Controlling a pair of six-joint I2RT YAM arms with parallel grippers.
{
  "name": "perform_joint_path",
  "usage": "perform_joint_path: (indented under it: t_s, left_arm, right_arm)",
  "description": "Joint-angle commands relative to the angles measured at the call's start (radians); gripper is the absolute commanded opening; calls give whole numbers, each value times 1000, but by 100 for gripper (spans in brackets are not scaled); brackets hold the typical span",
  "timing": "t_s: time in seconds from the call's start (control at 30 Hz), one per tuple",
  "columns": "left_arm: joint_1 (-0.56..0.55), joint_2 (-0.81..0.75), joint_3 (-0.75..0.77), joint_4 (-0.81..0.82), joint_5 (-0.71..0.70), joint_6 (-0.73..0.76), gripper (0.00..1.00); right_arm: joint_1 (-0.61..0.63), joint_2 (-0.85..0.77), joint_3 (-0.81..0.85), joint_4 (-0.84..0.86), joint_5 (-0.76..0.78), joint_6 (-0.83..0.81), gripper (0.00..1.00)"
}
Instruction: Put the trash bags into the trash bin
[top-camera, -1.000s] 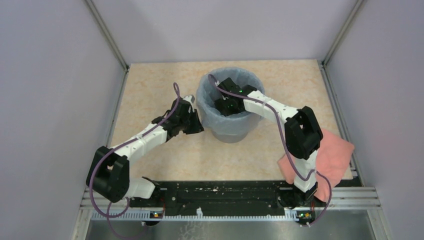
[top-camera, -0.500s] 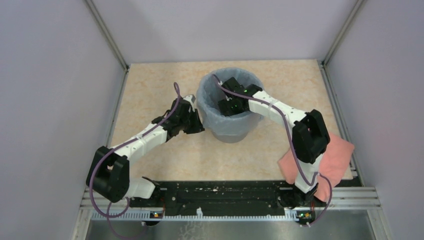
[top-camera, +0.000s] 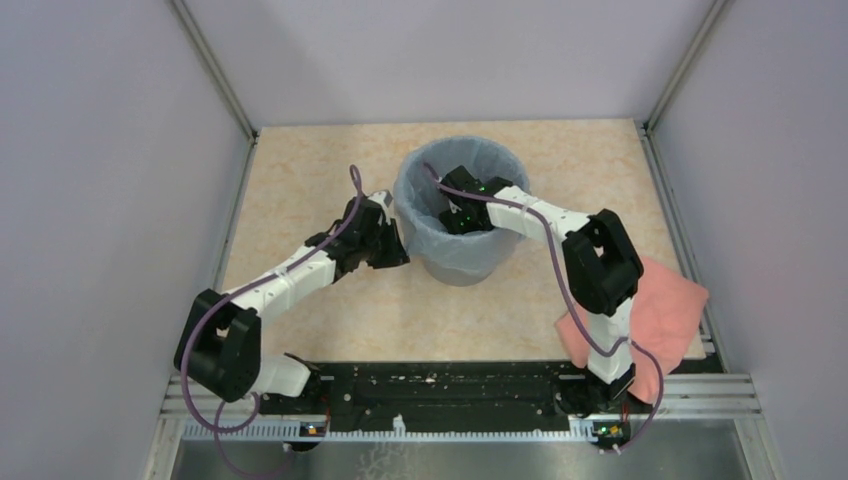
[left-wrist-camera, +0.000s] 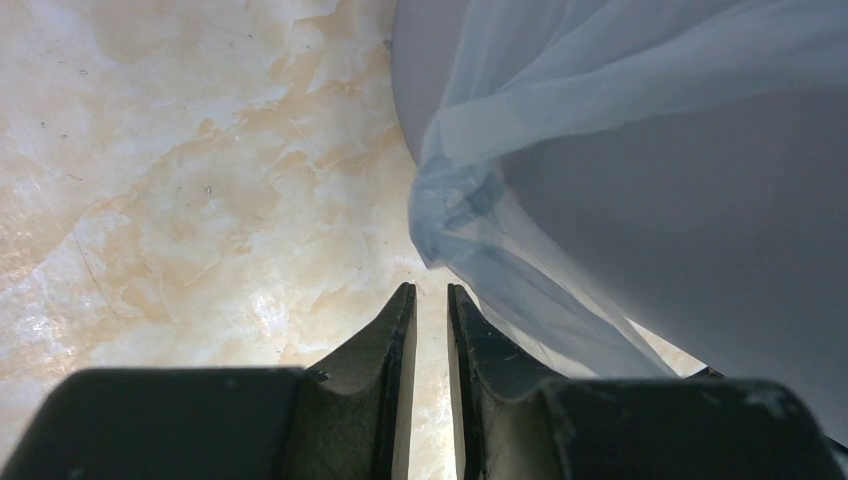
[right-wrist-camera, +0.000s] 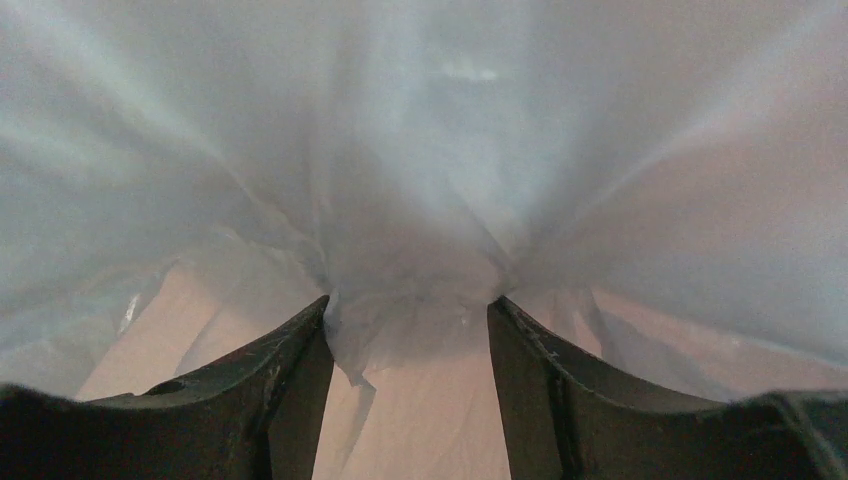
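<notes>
Beige marbled table, grey walls on three sides. Left gripper is low over the table, jaws nearly closed w/ only a thin slit btwn them. The table shows through the slit and nothing is held. Just ahead and to the right of its tips is a knotted bunch of the trash bag, pale blue and see-through, hanging down the outside of the trash bin. The film drapes on past the right fingertip, close to it; contact not clear. The bin's grey wall fills the space ahead-right of that gripper. Right gripper is down inside the bin, jaws apart, straddling a gathered fold of the bag that fills the gap btwn the tips. Film surrounds it ahead and to either side of the fingers. From overhead the bag lines the bin, its edge folded over the rim. Pink cloth lies well behind the right gripper, near that arm's base, apart from the bin.
</notes>
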Motion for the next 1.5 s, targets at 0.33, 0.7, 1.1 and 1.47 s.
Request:
perform_joint_path:
  t_s: [0.33,0.7,1.1,1.47]
  left_arm:
    - [0,16,40,32,12,17,24]
    - [0,22,60,22,14,22,24]
    - [0,22,63,21,17,24,23]
    - [-2,32,67,24,25,25,23]
  right_arm:
    - [-16,75,-12,97,-7,-3,56]
    - [-23,109,-11,106,-17,-3,55]
    - [-24,50,38,43,0,-1,54]
    - [-19,3,44,21,-6,9,54]
